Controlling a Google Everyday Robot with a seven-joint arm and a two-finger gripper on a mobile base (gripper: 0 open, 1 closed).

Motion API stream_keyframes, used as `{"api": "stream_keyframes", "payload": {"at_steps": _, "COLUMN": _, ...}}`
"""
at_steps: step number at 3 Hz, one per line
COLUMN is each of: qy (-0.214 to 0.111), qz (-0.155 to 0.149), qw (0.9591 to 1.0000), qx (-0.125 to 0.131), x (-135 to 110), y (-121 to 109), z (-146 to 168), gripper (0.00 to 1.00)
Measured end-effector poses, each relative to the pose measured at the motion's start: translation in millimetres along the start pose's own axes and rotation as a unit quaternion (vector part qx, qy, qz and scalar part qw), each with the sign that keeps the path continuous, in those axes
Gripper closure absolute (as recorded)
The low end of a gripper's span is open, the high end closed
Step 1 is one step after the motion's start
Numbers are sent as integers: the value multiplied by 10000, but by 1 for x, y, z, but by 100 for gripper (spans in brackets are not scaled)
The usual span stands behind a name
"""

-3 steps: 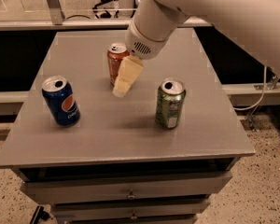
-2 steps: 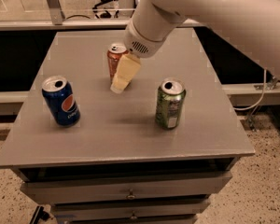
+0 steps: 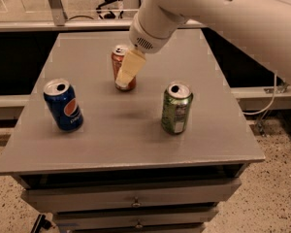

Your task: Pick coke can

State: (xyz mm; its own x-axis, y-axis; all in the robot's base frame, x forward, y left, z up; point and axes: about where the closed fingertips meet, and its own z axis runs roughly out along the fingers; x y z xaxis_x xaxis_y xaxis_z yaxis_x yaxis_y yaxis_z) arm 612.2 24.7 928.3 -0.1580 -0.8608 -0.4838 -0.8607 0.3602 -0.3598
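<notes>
At the front, drawers [image 3: 136, 198] are sitting under a grey table [image 3: 126, 140] on speckled floor [image 3: 276, 188]. Farther back, the coke can [image 3: 117, 59] is standing upright, with the gripper [image 3: 127, 72] hanging just in front and overlapping it; it is not gripping the can.

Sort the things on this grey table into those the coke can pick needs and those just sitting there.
For the job: orange-red aluminium coke can, upright at the back; beige gripper on the white arm, overlapping that can's right side in view.
Just lying about: blue Pepsi can, left; green drink can, right.
</notes>
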Motion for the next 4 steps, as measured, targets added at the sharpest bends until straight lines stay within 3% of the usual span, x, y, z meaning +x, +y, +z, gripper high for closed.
{"api": "stream_keyframes", "payload": {"at_steps": 2, "qy": 4, "qz": 118, "qw": 9998, "qx": 159, "x": 4, "y": -11, "z": 3, "gripper": 0}}
{"api": "stream_keyframes", "payload": {"at_steps": 4, "qy": -55, "qz": 176, "qw": 9998, "qx": 38, "x": 1, "y": -12, "z": 21, "gripper": 0}}
